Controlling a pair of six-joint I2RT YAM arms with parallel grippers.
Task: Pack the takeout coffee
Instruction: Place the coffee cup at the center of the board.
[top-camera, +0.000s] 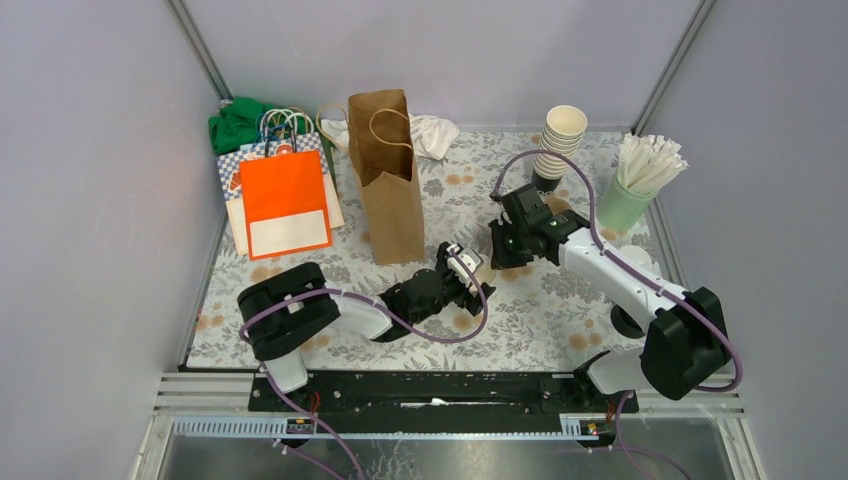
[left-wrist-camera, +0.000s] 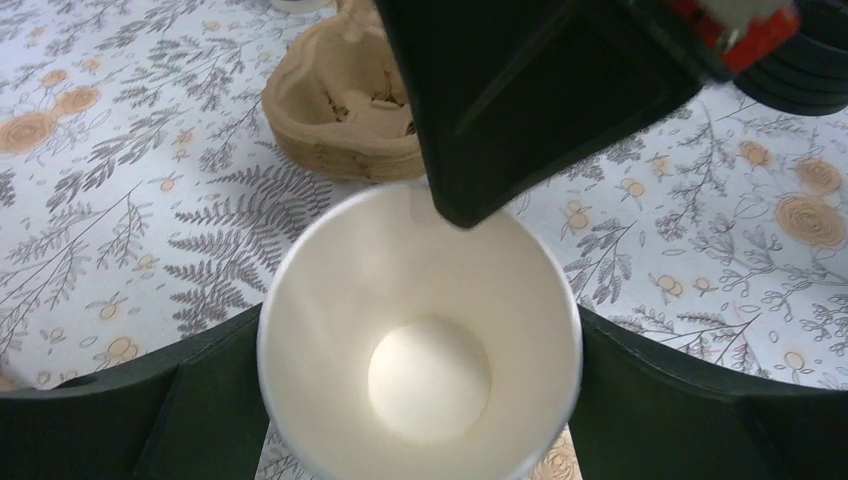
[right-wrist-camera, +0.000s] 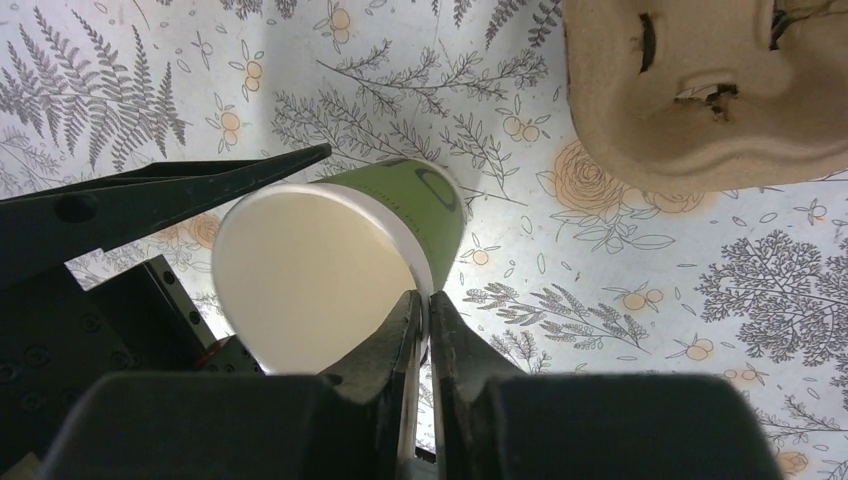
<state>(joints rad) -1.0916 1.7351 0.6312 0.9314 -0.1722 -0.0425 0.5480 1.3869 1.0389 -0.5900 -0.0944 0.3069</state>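
One takeout coffee cup (right-wrist-camera: 300, 265), green outside, white and empty inside, with no lid, is held tilted above the table. My left gripper (left-wrist-camera: 420, 322) is open around it, a finger on each side of its rim (left-wrist-camera: 425, 340). My right gripper (right-wrist-camera: 425, 300) is shut on the rim's edge, one finger inside the cup and one outside. Its black body (left-wrist-camera: 530, 90) hangs over the cup in the left wrist view. In the top view both grippers, left (top-camera: 462, 270) and right (top-camera: 503, 245), meet at the cup (top-camera: 470, 261) mid-table.
A brown pulp cup carrier (right-wrist-camera: 700, 90) lies just beyond the cup (left-wrist-camera: 340, 110). An open brown paper bag (top-camera: 385, 175) stands behind the left arm, with an orange bag (top-camera: 285, 200) to its left. A cream cup stack (top-camera: 560, 140) and a pale green cup of sticks (top-camera: 635, 185) stand at the back right.
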